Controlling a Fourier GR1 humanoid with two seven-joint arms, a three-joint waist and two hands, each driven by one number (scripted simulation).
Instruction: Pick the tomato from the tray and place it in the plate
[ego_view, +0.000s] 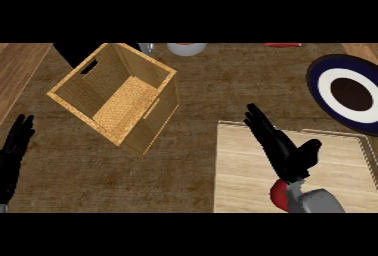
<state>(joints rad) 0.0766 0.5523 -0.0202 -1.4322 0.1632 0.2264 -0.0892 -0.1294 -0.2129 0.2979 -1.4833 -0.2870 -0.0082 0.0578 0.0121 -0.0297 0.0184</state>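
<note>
A red tomato (278, 195) lies on the light wooden tray (244, 170) near its front edge, mostly hidden under my right wrist. My right hand (284, 147) hovers above the tray with straight fingers pointing up and left, thumb spread, holding nothing. The plate (330, 80), dark blue rim, white ring and brown centre, sits at the right edge, behind the tray. My left hand (13, 150) rests open at the left edge, fingers up.
A tilted wicker crate (118, 95) stands at the back left on the dark brown counter. A grey bowl (186, 48) and a red item (282, 44) show at the back edge. A wooden strip (18, 65) runs along the left.
</note>
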